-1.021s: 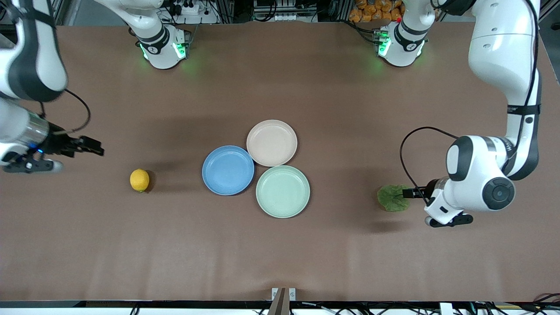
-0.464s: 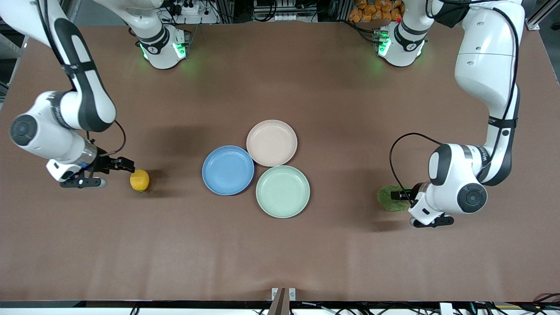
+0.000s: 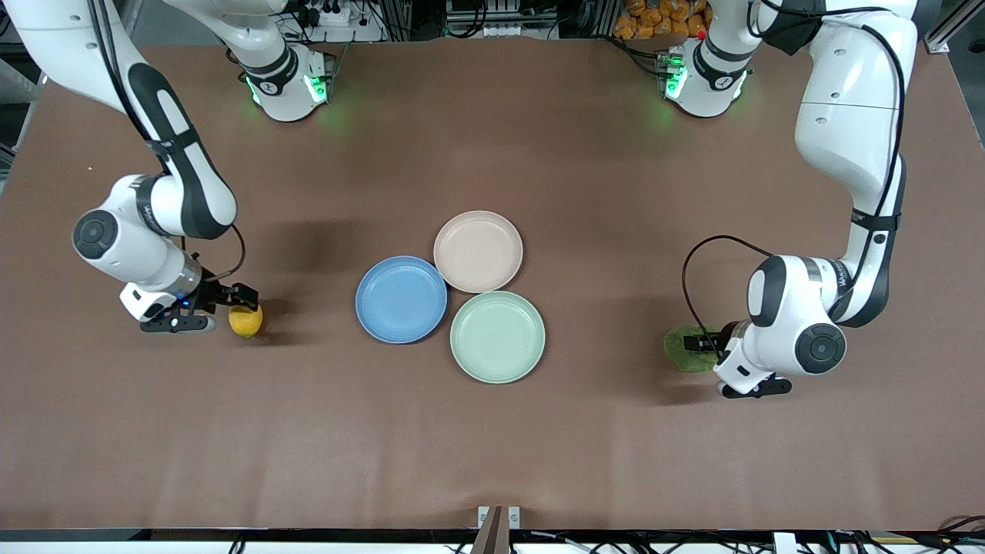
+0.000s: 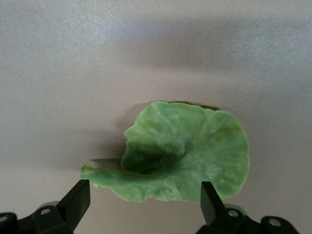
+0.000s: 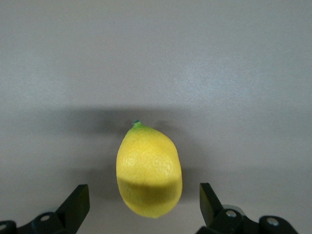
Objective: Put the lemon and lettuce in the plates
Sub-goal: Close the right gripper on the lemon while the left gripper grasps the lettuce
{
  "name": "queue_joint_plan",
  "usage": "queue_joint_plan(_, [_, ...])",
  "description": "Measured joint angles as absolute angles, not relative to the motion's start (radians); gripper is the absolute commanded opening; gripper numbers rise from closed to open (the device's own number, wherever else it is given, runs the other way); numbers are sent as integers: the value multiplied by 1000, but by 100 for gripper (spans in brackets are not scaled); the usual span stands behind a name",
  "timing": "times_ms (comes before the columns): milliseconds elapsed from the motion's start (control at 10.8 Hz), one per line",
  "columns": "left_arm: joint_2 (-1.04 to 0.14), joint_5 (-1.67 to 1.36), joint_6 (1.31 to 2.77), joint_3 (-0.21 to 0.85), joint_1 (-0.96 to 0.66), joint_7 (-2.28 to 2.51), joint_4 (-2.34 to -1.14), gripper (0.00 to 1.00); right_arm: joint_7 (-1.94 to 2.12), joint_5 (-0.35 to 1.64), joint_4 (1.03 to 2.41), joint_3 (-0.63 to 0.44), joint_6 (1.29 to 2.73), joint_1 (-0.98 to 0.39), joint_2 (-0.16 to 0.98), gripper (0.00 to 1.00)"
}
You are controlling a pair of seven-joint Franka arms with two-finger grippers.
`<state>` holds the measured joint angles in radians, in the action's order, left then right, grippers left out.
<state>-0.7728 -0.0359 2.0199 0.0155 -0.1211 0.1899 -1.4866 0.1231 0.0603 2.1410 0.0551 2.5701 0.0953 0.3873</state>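
Observation:
The yellow lemon (image 3: pixel 246 320) lies on the brown table toward the right arm's end. My right gripper (image 3: pixel 231 308) is open and low at it. In the right wrist view the lemon (image 5: pixel 148 170) sits between the spread fingertips (image 5: pixel 80 195) without touching them. The green lettuce (image 3: pixel 683 348) lies toward the left arm's end. My left gripper (image 3: pixel 702 342) is open at its edge. In the left wrist view the leaf (image 4: pixel 190 151) reaches between the open fingers (image 4: pixel 208 195). The blue plate (image 3: pixel 401 299) and the beige-pink plate (image 3: pixel 478 251) stand empty mid-table.
An empty mint-green plate (image 3: pixel 497 336) touches the beige-pink plate, nearer the front camera. The arm bases (image 3: pixel 288 85) stand along the table's back edge. Bare brown table surrounds the plates.
My right arm has swung in from the table's end and come down to the lemon, fingers now either side of it. My left gripper has edged a little farther onto the lettuce.

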Motion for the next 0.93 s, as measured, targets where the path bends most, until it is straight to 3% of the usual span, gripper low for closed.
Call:
queue_joint_plan(186, [-781,-36,2028,15,-121,190,-1487,100,123,60,2141,55,2615,95,419,100])
queue_joint_plan(371, [-786,-36,2039,15,-121,190,-1487,100,124,58,2142,55,2662,94,451,85])
queue_joint_plan(464, [-789,-36,2041,15,-120,190,-1487,100,124,53,2142,55,2671,94,461,74])
queue_joint_plan(650, [-790,-36,2042,15,-120,190,-1487,95,125,42,2141,55,2682,94,467,14])
queue_joint_plan(743, [-790,-36,2042,14,-120,190,-1487,86,125,38,2141,55,2686,94,467,0])
queue_joint_plan(929, [-790,-36,2043,14,-119,190,-1488,71,125,35,2141,55,2687,94,467,0])
